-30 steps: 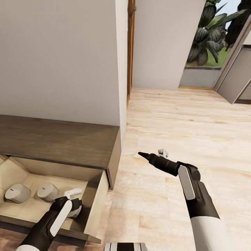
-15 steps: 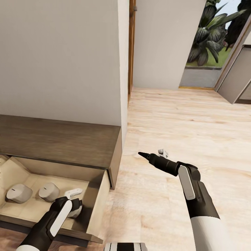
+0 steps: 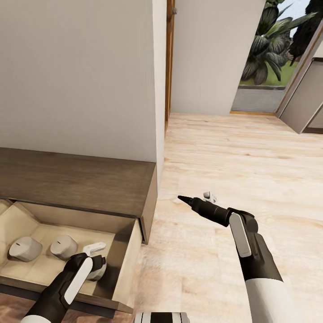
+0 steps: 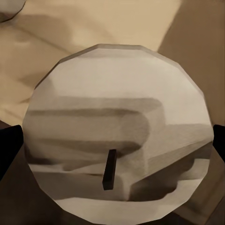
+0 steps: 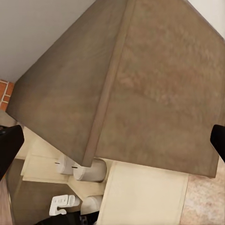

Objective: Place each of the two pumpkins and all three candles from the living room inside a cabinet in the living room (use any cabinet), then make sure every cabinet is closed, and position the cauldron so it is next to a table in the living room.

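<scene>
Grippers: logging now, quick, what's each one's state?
Left gripper: around a candle in the open drawer.
Right gripper: cannot tell, nothing held.

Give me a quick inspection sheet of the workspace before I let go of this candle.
Surface: wooden floor, bare planks.
Job's things: cabinet drawer open; two candles lying inside; third candle between the left gripper's fingers, over the drawer.
Clutter: small white object on the floor near the right gripper; white item in the drawer by the candles.
Grippers: left gripper at the third candle; right gripper over the floor, jaw state unclear.
Cables: nothing seen.
Surroundings: white wall, plants outside.
</scene>
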You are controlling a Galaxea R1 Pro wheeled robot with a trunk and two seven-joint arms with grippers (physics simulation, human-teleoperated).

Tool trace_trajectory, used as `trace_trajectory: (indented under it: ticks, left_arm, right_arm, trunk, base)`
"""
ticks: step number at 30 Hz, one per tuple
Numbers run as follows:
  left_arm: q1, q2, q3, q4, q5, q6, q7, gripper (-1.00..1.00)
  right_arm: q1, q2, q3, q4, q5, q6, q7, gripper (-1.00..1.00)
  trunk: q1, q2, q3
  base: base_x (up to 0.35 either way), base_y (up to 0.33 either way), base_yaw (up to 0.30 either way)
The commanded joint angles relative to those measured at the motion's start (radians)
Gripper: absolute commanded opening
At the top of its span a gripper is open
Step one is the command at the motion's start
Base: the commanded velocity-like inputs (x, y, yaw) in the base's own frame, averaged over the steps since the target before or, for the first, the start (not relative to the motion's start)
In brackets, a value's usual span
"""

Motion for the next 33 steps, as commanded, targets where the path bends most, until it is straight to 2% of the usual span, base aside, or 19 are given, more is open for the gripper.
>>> trace_trajectory:
  ticks: [1, 12, 33]
  left_arm:
    - [-0.001, 0.001, -0.004, -0.001, 0.01, 0.001, 0.008, -1.0]
    - [0.0, 0.003, -0.002, -0.001, 0.011, 0.002, 0.005, -1.0]
    - [-0.001, 0.001, -0.002, -0.001, 0.019, 0.003, 0.002, -1.0]
  right_arm:
    - [-0.001, 0.001, -0.003, 0.0, 0.004, 0.006, 0.006, 1.0]
    - [-0.001, 0.001, -0.003, 0.0, 0.004, 0.006, 0.006, 1.0]
    - [-0.001, 0.001, -0.004, 0.0, 0.004, 0.007, 0.006, 1.0]
  trunk:
    - [0.0, 0.0, -0.001]
    - [0.004, -0.003, -0.039]
    - [0.004, -0.003, -0.039]
  base:
    - [0.0, 0.0, 0.0]
    - [0.0, 0.0, 0.0]
    - [0.0, 0.0, 0.0]
